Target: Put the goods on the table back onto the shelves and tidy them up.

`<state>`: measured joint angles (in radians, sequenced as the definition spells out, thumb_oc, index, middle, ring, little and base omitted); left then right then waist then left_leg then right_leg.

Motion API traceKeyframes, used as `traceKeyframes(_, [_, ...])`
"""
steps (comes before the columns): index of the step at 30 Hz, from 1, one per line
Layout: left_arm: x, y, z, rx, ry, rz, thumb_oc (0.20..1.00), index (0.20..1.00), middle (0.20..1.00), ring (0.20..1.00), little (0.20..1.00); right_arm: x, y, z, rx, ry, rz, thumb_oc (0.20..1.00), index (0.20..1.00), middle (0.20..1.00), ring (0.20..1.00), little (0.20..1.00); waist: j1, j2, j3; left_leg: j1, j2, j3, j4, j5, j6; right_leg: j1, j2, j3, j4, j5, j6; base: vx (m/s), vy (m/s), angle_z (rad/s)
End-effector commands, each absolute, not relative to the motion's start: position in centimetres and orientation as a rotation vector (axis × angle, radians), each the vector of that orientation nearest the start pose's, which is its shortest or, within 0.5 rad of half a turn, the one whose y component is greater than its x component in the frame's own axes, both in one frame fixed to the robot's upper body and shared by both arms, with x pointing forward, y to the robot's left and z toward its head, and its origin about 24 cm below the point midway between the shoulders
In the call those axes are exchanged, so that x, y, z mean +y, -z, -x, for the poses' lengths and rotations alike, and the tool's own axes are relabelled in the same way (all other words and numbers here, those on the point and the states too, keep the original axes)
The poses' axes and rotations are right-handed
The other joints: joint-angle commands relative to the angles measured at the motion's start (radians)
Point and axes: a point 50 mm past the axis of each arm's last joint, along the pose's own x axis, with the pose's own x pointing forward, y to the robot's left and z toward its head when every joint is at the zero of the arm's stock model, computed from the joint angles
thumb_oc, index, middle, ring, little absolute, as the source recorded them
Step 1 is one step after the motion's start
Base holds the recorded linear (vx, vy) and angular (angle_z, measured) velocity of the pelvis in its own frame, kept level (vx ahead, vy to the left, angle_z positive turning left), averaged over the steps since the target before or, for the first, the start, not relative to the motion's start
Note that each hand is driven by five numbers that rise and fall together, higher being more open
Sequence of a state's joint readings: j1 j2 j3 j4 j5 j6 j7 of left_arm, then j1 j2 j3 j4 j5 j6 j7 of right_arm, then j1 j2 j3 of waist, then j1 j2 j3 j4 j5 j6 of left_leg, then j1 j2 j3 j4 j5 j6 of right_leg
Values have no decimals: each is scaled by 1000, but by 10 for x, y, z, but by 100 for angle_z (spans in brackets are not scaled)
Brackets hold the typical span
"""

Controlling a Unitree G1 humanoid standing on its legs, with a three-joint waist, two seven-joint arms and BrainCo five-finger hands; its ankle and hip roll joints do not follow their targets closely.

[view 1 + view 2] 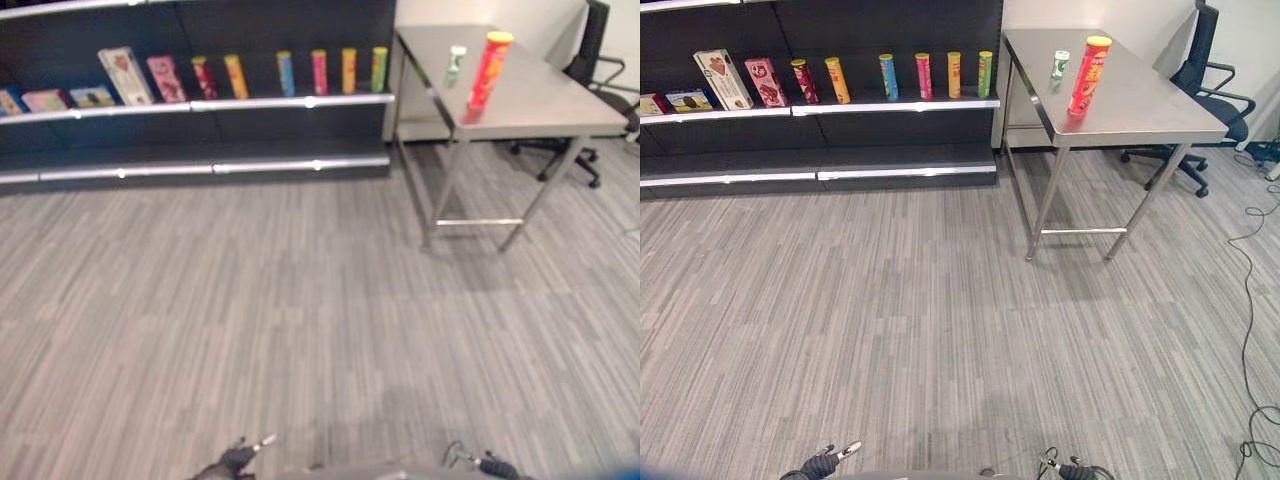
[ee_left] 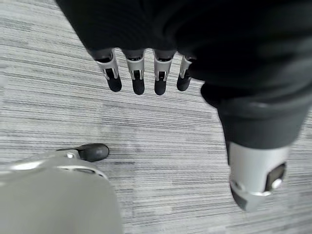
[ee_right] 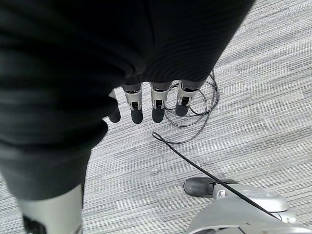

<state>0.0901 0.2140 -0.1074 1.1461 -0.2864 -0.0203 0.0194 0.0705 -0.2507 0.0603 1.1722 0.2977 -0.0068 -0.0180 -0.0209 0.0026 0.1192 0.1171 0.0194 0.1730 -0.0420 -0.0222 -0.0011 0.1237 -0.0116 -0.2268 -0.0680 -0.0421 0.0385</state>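
Desk (image 1: 1140,110): red can (image 1: 1089,75), green can (image 1: 1060,65) upright near its back edge.
My left hand (image 2: 141,73): fingers straight, empty.
My right hand (image 3: 156,105): fingers straight, empty.

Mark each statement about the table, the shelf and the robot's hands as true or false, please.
1. A tall red can stands upright on the table. True.
2. The small green and white can lies on the floor. False: it stands on the table, beside the red can.
3. The left hand holds a can. False: its fingers hang straight, holding nothing.
4. The right hand is open. True.
5. Cans stand in a row on the shelf. True.
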Motion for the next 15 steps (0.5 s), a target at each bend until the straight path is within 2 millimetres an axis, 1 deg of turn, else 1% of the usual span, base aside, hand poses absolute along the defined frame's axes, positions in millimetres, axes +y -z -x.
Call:
traceKeyframes(1, [235,160,-89,1150,-296,17,1000,1000,1000,1000,1000,-253,155,-93,1150,327,-5,1000,1000,1000,1000,1000,-5,-39,36,-73,87,-85,109,36,-107,-44,-66,-9,22,62,89,-48,-82,4])
traceKeyframes(3, [236,159,-89,1148,-305,23,1000,1000,1000,1000,1000,-253,154,-93,1148,322,1,1000,1000,1000,1000,1000,-3,-41,41,-88,89,-92,133,38,-108,-48,-62,-13,26,59,85,-4,-61,1])
traceKeyframes(4, [236,159,-88,1150,-312,30,1000,1000,1000,1000,1000,-254,154,-93,1147,319,6,1000,1000,1000,1000,1000,1,-45,48,-105,88,-104,166,46,-111,-47,-58,-15,29,56,80,33,-118,-1])
traceKeyframes(5, [236,160,-87,1152,-323,39,1000,1000,1000,1000,1000,-255,153,-95,1135,327,-1,1000,1000,1000,1000,1000,9,-54,67,-143,80,-119,265,70,-115,-43,-57,-17,33,52,69,64,-142,-1])
traceKeyframes(6, [235,160,-85,1154,-326,44,1000,1000,1000,1000,1000,-256,153,-94,1134,329,0,1000,1000,1000,1000,1000,11,-54,72,-169,79,-122,309,77,-115,-36,-53,-21,33,43,64,107,-138,19])
traceKeyframes(7, [234,160,-89,1137,-335,61,1000,1000,1000,1000,1000,-260,151,-97,1120,343,2,1000,1000,1000,1000,1000,24,-52,94,-231,67,-131,333,116,-109,-21,-52,-26,32,27,60,125,-60,19])
traceKeyframes(8, [233,159,-90,1134,-336,64,1000,1000,1000,1000,1000,-261,149,-101,1107,351,2,1000,1000,1000,1000,1000,30,-50,98,-268,65,-125,304,117,-104,-16,-52,-26,32,16,62,100,-34,10])
traceKeyframes(9, [233,159,-90,1134,-336,64,1000,1000,1000,1000,1000,-261,149,-101,1107,351,1,1000,1000,1000,1000,1000,29,-51,97,-270,63,-125,306,114,-104,-17,-54,-26,33,14,63,143,22,0])
traceKeyframes(10, [233,159,-90,1132,-340,64,1000,1000,1000,1000,1000,-263,147,-104,1090,358,-2,1000,1000,1000,1000,1000,34,-49,95,-292,75,-108,251,113,-100,-9,-54,-26,32,0,68,202,49,0])
traceKeyframes(11, [233,160,-89,1136,-339,63,1000,1000,1000,1000,1000,-264,145,-109,1069,362,-5,1000,1000,1000,1000,1000,42,-45,93,-313,93,-100,204,135,-100,1,-48,-22,29,-10,72,424,117,10])
traceKeyframes(12, [232,160,-87,1141,-339,61,1000,1000,1000,1000,1000,-264,142,-117,1036,364,-7,1000,1000,1000,1000,1000,66,-29,97,-374,117,-113,117,217,-117,33,-30,-3,19,-33,78,503,120,5])
traceKeyframes(13, [230,162,-83,1154,-341,62,1000,1000,1000,1000,1000,-264,140,-120,1014,367,-13,1000,1000,1000,1000,1000,81,-26,94,-396,125,-122,43,255,-139,56,-26,16,11,-55,81,547,118,0])
traceKeyframes(14, [230,162,-81,1159,-344,62,1000,1000,1000,1000,1000,-265,139,-123,1002,364,-10,1000,1000,1000,1000,1000,91,-28,94,-410,133,-120,-3,279,-152,80,-31,35,6,-75,86,458,93,-10])
traceKeyframes(15, [229,163,-79,1167,-350,65,1000,1000,1000,1000,1000,-265,137,-129,981,367,-12,1000,1000,1000,1000,1000,96,-22,91,-449,152,-103,-22,299,-170,104,-31,55,-1,-86,91,448,111,-20])
